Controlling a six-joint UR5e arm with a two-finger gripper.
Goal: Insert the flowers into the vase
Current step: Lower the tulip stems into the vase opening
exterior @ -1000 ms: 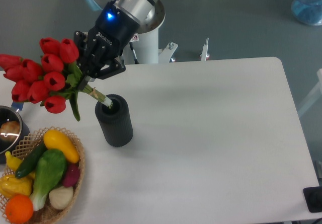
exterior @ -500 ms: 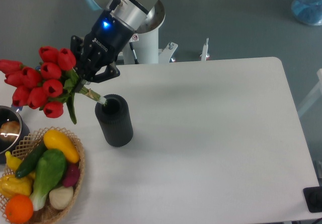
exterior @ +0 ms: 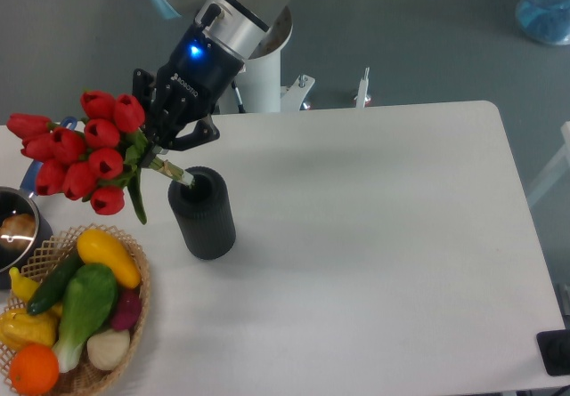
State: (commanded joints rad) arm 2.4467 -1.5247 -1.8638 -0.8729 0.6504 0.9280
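Stem tips of the flowers (exterior: 80, 151) are still in view at the mouth of the vase (exterior: 203, 214); pincer (exterior: 160, 151) fingertips are hiding behind leaves.

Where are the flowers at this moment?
The flowers are at the left of the camera view, held tilted by the gripper, with their stem ends at the mouth of the vase, above the basket.

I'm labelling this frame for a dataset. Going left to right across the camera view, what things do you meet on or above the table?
Saucepan → wicker basket of vegetables → red tulips → pincer gripping their stems → dark ribbed vase → bare white table.
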